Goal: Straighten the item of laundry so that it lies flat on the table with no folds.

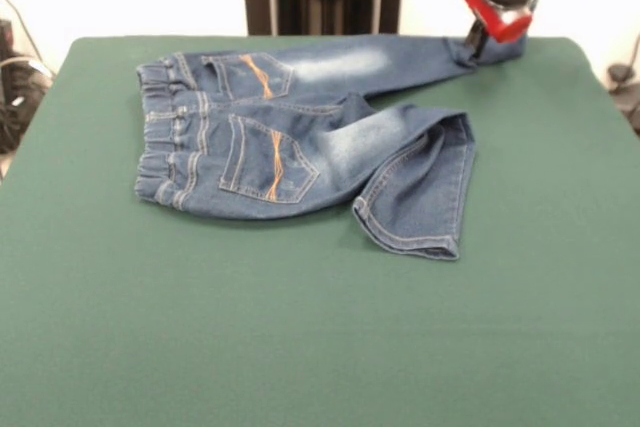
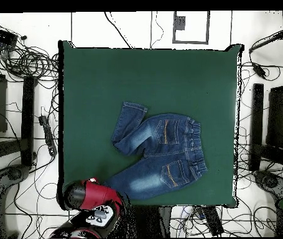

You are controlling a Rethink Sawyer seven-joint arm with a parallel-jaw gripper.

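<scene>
The jeans (image 1: 300,137) lie on the far half of the table (image 1: 300,347), back pockets up, waistband to the left in the front view; one leg runs straight along the far edge, the other is bent back on itself. The gripper (image 1: 478,45) is down on the straight leg's hem at the far right corner, apparently pinching it, though only the front view shows this. From overhead the arm (image 2: 94,198) hides that hem and cables (image 2: 25,62) show on the floor.

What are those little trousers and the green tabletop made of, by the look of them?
The trousers look like blue denim: woven cotton look, faded pale patches, orange stitching on the back pockets, a gathered elastic waistband. The tabletop seems covered in dark green felt-like cloth: matte, no shine, no visible weave. What lies beneath the cloth cannot be seen.
</scene>
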